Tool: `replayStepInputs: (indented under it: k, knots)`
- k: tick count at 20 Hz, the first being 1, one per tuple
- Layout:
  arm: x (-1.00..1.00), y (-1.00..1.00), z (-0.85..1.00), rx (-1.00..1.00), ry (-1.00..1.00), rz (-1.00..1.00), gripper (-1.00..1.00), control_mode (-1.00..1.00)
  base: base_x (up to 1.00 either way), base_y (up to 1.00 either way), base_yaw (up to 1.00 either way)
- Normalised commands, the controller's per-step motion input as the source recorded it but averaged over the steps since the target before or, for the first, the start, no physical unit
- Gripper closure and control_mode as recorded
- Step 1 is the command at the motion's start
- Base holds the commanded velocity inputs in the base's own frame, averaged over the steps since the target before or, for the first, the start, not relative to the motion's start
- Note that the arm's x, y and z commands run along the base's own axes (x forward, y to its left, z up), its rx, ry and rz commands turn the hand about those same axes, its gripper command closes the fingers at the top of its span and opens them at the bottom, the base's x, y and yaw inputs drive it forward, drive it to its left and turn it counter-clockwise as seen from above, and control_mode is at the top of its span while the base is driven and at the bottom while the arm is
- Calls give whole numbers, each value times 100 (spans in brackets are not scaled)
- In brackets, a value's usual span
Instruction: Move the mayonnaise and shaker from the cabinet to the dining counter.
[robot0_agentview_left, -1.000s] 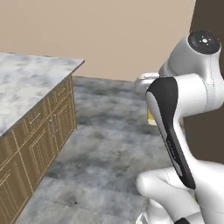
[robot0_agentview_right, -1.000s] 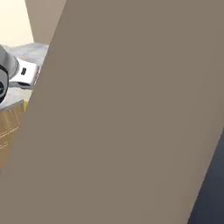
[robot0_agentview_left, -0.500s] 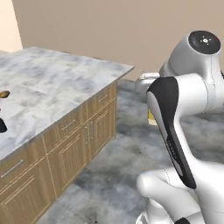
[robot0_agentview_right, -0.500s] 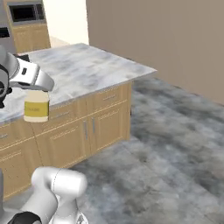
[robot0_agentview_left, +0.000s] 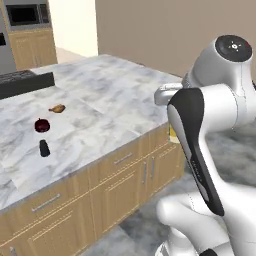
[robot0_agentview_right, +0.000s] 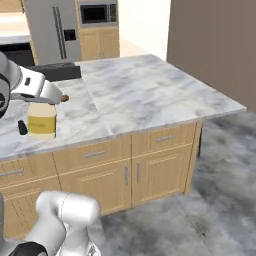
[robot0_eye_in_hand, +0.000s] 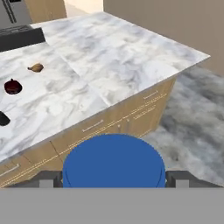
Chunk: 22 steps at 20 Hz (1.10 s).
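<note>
The arm (robot0_agentview_left: 215, 95) consists of glossy white rounded link housings. A long black panel (robot0_agentview_left: 192, 145) runs along one link, widest at the top and tapering downward. The uppermost joint carries a dark round cap (robot0_agentview_left: 233, 46) at the 1 o'clock position (small markings on it are too fine to read). In the right base view, a white wrist segment (robot0_agentview_right: 35, 87) shows a small dark rectangular inset. The lower links (robot0_agentview_right: 62, 220) are plain white.

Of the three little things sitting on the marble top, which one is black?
The shaker: slim, upright and black, nearest the counter's front edge. The round item is dark red; the farthest one is brown.
</note>
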Motion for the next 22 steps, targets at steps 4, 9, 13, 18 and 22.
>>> replayStepInputs:
  k: [4,9,13,18,22]
  knots:
    - [0,0,0,0,0,0,100,100,100,-7,52]
    - [0,0,0,0,0,0,100,100,96,-18,56]
    - [0,0,0,0,0,0,100,100,74,-31,46]
    - [0,0,0,0,0,0,100,100,79,-6,19]
    - [0,0,0,0,0,0,100,100,57,-6,15]
